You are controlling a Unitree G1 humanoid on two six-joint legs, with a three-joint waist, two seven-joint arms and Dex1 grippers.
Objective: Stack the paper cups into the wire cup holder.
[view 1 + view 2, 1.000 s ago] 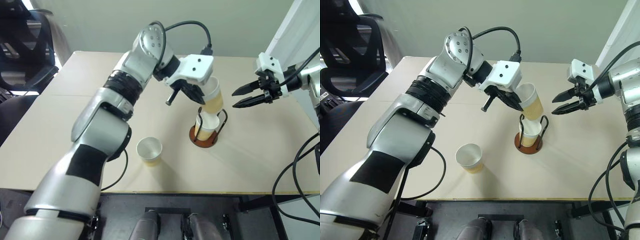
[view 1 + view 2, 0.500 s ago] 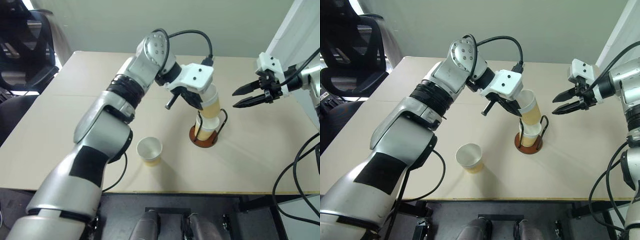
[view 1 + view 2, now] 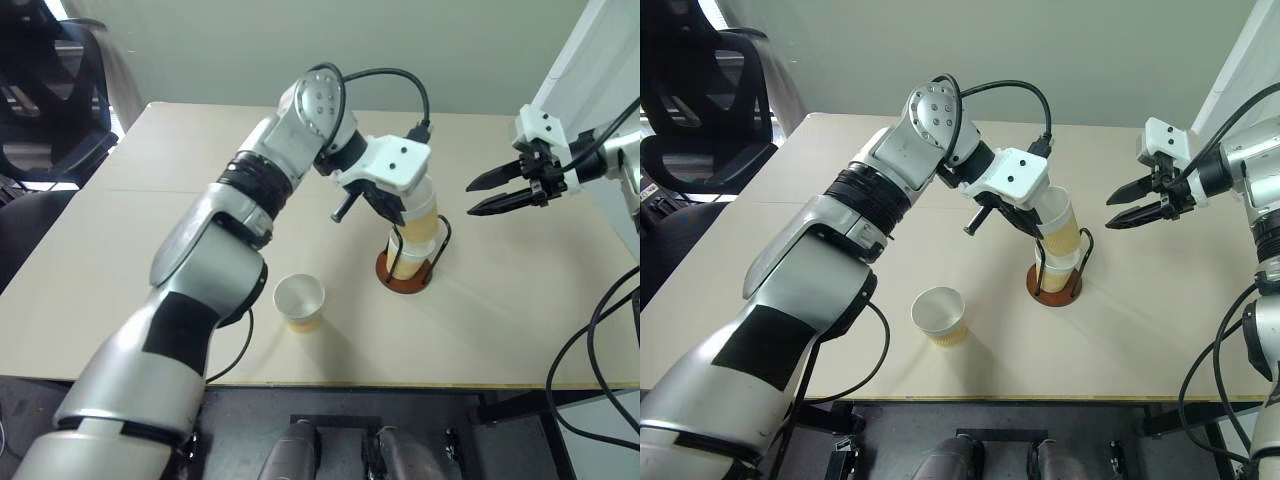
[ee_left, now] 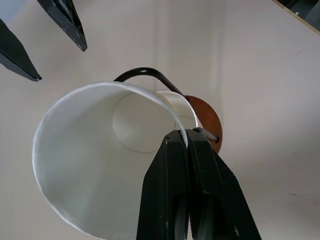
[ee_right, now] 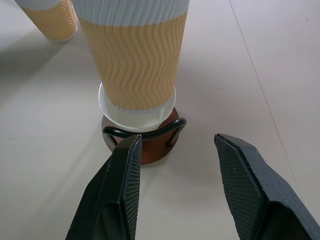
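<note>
While left gripper (image 4: 186,150) pinches corrugated tan cup (image 5: 134,60) rim | nested in wire holder (image 5: 150,145) | right gripper (image 5: 177,190) apart

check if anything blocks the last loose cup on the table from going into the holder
Yes: the left gripper is shut on the rim of a paper cup nested into the cup in the wire cup holder, occupying the top. The loose cup stands apart on the table.
</note>
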